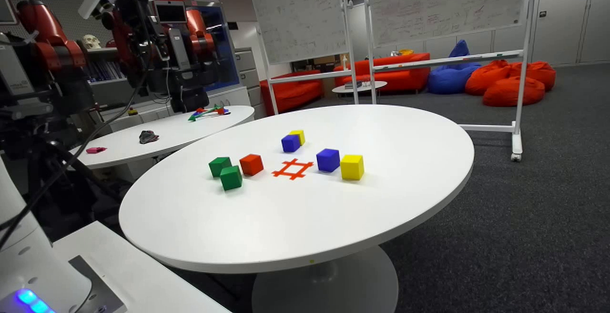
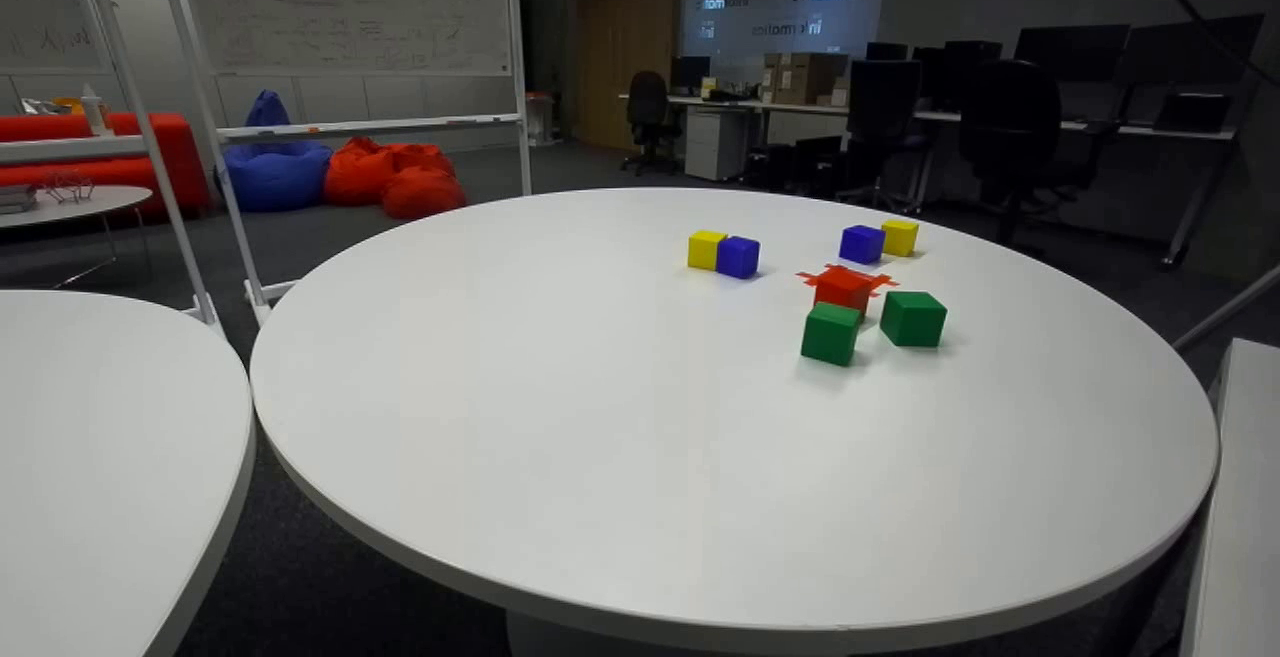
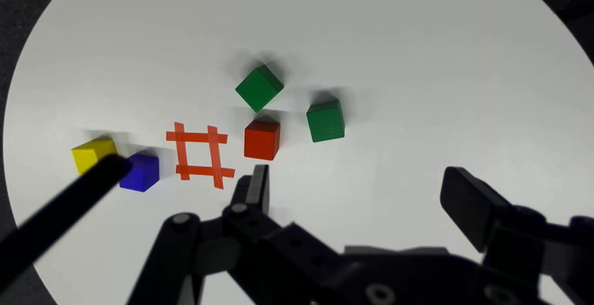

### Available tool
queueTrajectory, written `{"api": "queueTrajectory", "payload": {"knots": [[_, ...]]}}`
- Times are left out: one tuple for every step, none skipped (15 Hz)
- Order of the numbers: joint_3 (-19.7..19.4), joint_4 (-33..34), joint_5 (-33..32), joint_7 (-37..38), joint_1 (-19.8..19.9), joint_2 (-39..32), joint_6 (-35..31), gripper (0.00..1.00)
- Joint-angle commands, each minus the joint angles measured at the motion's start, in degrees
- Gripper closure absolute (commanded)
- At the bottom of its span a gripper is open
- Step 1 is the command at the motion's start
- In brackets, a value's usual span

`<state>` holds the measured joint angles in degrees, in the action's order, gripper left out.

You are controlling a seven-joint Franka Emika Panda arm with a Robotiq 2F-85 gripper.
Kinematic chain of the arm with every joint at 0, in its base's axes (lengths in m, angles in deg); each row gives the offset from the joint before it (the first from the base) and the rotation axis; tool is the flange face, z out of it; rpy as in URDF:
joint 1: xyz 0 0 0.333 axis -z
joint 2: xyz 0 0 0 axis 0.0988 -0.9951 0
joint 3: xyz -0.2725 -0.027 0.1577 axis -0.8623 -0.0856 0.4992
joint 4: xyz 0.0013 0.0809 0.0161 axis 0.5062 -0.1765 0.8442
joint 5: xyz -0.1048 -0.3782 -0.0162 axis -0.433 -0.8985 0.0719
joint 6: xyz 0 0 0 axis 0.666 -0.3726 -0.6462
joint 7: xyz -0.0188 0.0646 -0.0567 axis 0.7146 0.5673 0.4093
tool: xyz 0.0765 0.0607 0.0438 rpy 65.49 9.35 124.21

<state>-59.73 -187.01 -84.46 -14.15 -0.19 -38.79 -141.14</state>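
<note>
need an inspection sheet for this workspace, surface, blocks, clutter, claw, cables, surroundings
Surface: round white table, marked with a red tape square.
Work items: red cube beside the red tape square, not in it; two green cubes near the red cube; two blue cubes and two yellow cubes in blue-yellow pairs, contact within pairs unclear.
Clutter: on the neighbouring white table, a pink item, a crumpled dark item and green, red and blue pieces.
Claw: open in the wrist view, nothing held.
Cables: black cable slanting down to the left edge of an exterior view.
Surroundings: whiteboards, red beanbags and a blue beanbag in both exterior views; office chairs in an exterior view.
</note>
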Motion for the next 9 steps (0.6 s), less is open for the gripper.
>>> {"api": "queueTrajectory", "payload": {"knots": [[-2.13,1.46,-1.78,0.34,0.62,-4.34,-1.96,0.00],[-2.89,2.19,-2.11,-0.02,0.85,-5.61,-2.07,0.00],[-3.65,3.09,-2.60,-0.24,1.09,-6.86,-2.17,0.00],[-4.29,3.96,-3.06,-0.36,1.24,-7.91,-2.26,0.00],[-4.91,5.05,-3.33,-0.53,1.48,-9.12,-2.31,0.00],[-5.54,6.02,-3.61,-0.63,1.63,-10.19,-2.25,0.00],[-6.18,7.09,-3.63,-0.72,1.85,-11.37,-2.21,0.00],[-6.77,8.09,-3.61,-0.82,1.95,-12.64,-2.10,0.00],[-7.35,8.96,-3.76,-0.69,2.01,-13.89,-1.85,0.00]]}}
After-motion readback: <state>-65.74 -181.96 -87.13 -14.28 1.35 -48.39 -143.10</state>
